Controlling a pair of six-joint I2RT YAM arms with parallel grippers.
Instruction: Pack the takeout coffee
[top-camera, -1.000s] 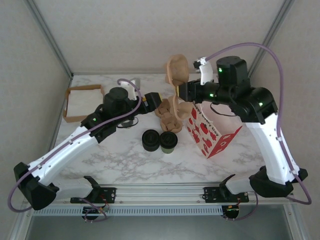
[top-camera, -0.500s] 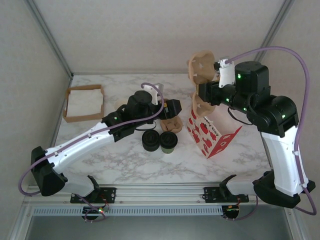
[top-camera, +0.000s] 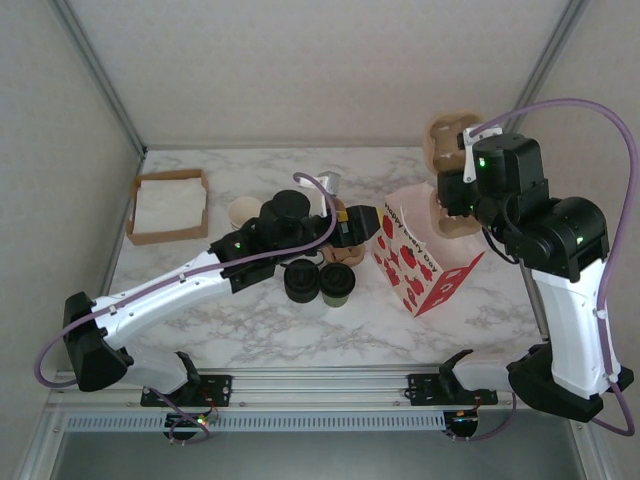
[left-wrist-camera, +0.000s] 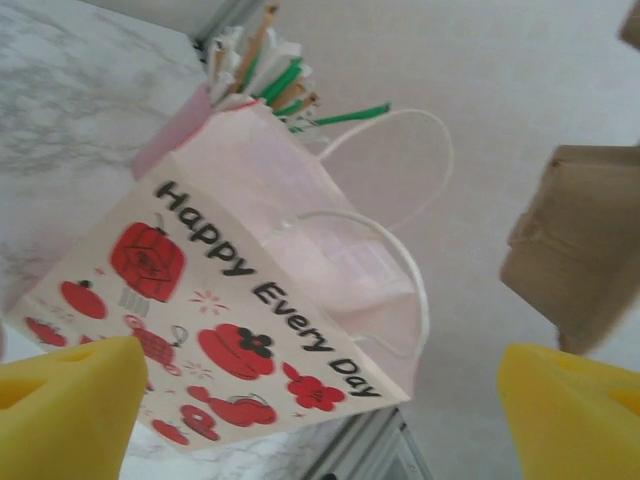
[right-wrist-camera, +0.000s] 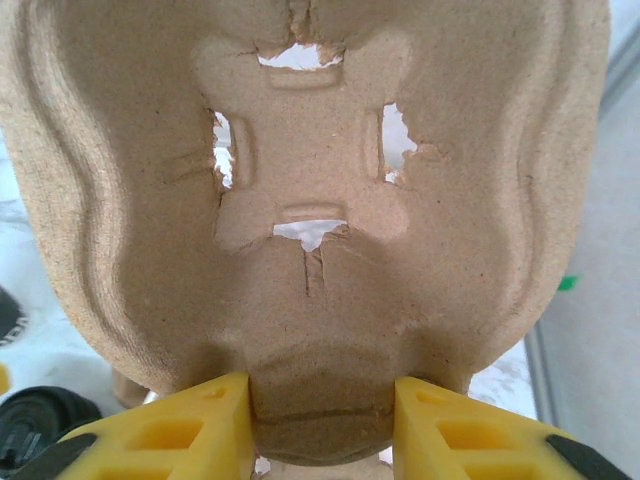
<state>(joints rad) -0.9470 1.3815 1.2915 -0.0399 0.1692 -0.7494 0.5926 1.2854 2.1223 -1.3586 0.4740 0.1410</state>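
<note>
Right gripper (right-wrist-camera: 320, 425) clamps pulp carrier (right-wrist-camera: 310, 300) — seemingly over the bag (top-camera: 410, 265).

The takeout coffee (top-camera: 337, 283) is a small cup with dark sides, capped by a round dark-green lid that sits closed on top. It stands upright near the middle of the marble tabletop (top-camera: 250, 320). A squat black stack of lids (top-camera: 300, 280) is just beside it on the left, and a red-printed paper bag (top-camera: 415, 270) stands near it on the right.
</note>
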